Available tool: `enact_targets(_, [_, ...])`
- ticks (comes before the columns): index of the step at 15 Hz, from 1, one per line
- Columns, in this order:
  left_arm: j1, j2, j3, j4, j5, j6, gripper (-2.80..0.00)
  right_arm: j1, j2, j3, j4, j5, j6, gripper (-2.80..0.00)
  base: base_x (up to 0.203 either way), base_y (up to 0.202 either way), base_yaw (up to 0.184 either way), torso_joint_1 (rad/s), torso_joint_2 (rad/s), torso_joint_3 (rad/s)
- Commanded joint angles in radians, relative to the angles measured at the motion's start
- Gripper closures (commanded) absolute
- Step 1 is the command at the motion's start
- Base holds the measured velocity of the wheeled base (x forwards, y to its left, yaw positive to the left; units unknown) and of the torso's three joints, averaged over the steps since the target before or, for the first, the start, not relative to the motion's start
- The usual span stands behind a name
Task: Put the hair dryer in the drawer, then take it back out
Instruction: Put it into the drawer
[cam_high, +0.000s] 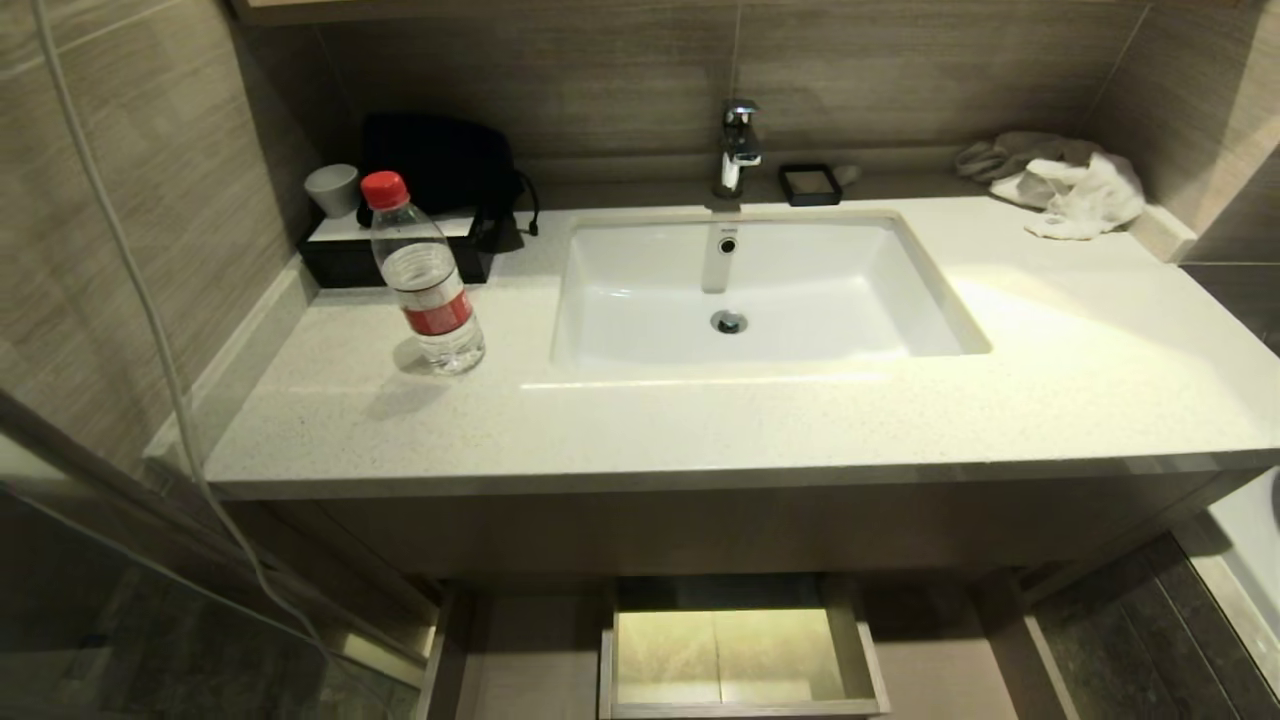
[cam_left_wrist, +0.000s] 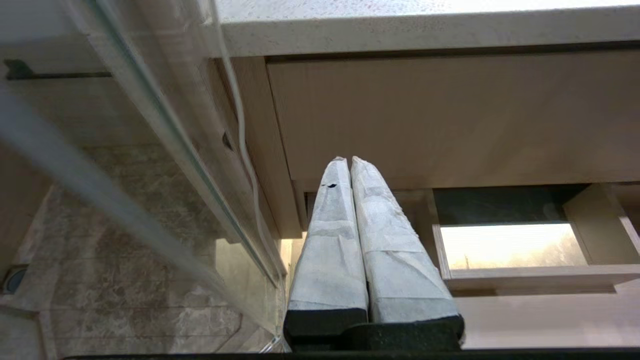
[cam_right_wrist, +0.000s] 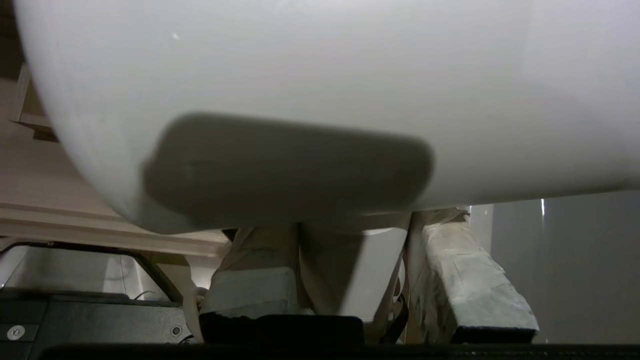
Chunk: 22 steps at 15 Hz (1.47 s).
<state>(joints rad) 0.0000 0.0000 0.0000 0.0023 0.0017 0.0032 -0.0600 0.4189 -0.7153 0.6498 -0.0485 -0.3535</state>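
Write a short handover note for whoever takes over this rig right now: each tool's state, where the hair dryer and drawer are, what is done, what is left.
Left tool: shut, empty, parked in front of the vanity, below the countertop.
Right tool: closed on the hair dryer, whose white body fills the right wrist view; out of the head view.
Drawer: pulled open under the sink; the part in view is empty.
Done: dryer gripped, drawer open.
Unclear: whether the dryer has already been in the drawer.
Left: finish whichever half remains.

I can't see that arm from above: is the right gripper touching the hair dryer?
Touching. In the right wrist view the right gripper has its fingers clamped on either side of the hair dryer handle.
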Motion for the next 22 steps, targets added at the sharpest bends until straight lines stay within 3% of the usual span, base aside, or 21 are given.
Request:
enact_targets(1, [0.000, 0.000, 0.000, 0.001, 0.001, 0.000, 0.00, 0.000, -0.005, 0.001, 0.004, -0.001, -0.002, 0.00, 0.000, 0.000, 0.000, -0.355, 0.22, -0.159])
enact_targets(10, [0.000, 0.000, 0.000, 0.000, 0.000, 0.000, 0.00, 0.000, -0.005, 0.007, 0.001, -0.001, -0.002, 0.00, 0.000, 0.000, 0.000, -0.332, 0.15, -0.180])
enact_targets(17, [0.000, 0.000, 0.000, -0.001, 0.001, 0.000, 0.00, 0.000, -0.014, 0.005, 0.008, -0.001, -0.002, 0.00, 0.000, 0.000, 0.000, -0.035, 0.02, -0.012])
enact_targets(22, [0.000, 0.000, 0.000, 0.000, 0.001, 0.000, 0.00, 0.000, -0.025, 0.009, 0.010, -0.001, -0.003, 0.00, 0.000, 0.000, 0.000, -0.139, 0.35, 0.194])
